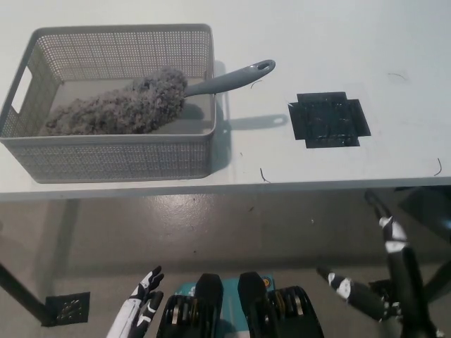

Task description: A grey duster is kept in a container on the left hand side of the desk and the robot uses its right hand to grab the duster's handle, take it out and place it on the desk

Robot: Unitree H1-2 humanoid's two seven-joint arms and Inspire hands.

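Note:
A fluffy grey duster [123,105] lies inside a grey mesh basket [113,158] on the left of the white desk [317,42]. Its grey handle [236,76] sticks out over the basket's right rim, with a hole at its tip. My black right hand [384,271] hangs low at the bottom right, below the desk's front edge, with its fingers spread and nothing in it. My white left hand [141,303] rests at the bottom left, fingers apart, also holding nothing.
A black cross-shaped patch [328,120] is stuck to the desk right of the basket. The desk's front edge [282,189] runs across the middle of the view, with grey floor below. A small dark floor plate [68,308] lies at the bottom left.

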